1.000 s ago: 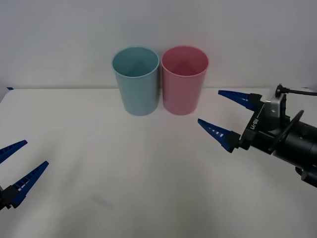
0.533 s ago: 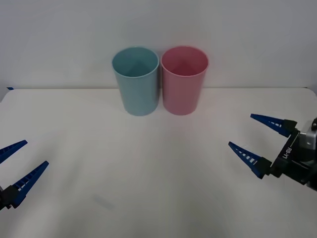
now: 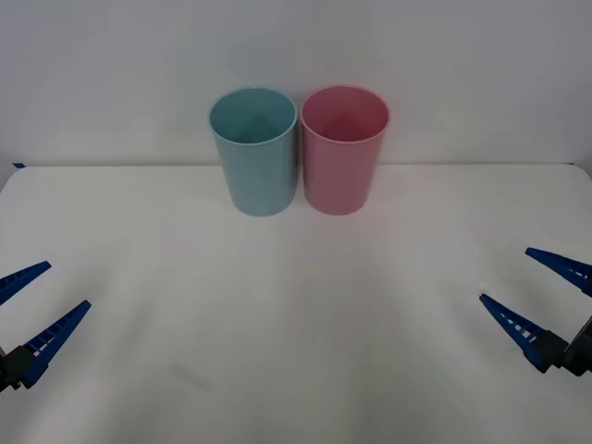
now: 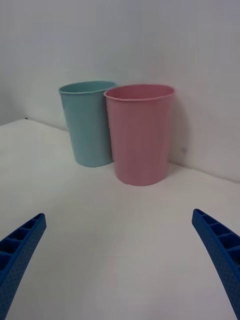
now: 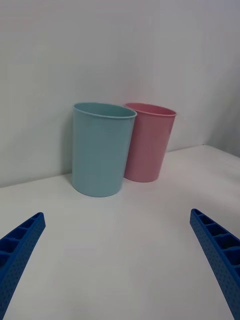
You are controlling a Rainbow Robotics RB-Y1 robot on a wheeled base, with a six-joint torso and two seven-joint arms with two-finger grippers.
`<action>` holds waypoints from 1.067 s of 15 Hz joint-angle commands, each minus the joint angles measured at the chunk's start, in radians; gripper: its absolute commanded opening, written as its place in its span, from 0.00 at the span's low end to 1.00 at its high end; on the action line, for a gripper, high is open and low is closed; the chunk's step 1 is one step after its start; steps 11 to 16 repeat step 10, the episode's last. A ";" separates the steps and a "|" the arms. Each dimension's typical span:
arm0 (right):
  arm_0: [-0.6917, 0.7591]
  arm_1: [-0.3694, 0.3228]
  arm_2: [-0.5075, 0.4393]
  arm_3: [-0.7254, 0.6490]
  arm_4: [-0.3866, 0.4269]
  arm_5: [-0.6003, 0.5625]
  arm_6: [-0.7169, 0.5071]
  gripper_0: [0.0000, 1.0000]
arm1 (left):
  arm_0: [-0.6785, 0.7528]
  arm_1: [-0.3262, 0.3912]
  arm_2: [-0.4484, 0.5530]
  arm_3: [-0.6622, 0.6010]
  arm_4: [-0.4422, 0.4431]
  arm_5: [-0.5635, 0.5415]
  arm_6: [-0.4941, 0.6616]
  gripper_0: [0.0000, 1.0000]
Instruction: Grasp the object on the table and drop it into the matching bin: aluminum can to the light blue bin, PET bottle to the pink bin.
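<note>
The light blue bin [image 3: 253, 153] and the pink bin [image 3: 344, 153] stand upright, side by side and touching, at the back middle of the white table [image 3: 296, 314]. The object, whether aluminum can or PET bottle, is out of view. My right gripper [image 3: 505, 275] is open and empty at the front right, high over the table, well clear of the bins. At the front left my left gripper [image 3: 67, 285] hangs open and empty. The right wrist view has the pink bin [image 4: 141, 135] nearer than the light blue bin [image 4: 90, 125]. The left wrist view has the light blue bin [image 5: 100, 150] before the pink bin [image 5: 150, 142].
A plain white wall rises directly behind the two bins. The table's back edge runs just behind them. A broad stretch of bare white surface lies between the bins and both grippers.
My right gripper has drawn back from beside the pink bin toward the table's front right, staying open. The left gripper and both bins have not moved.
</note>
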 commanded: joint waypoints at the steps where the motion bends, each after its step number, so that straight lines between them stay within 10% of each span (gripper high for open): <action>1: 0.039 0.015 -0.035 0.000 -0.006 -0.008 -0.003 1.00 | 0.000 0.000 0.000 0.000 0.000 0.000 0.000 1.00; 16: 0.085 0.020 -0.044 0.000 -0.018 -0.014 -0.011 1.00 | 0.000 0.000 0.000 0.000 0.000 0.000 0.000 1.00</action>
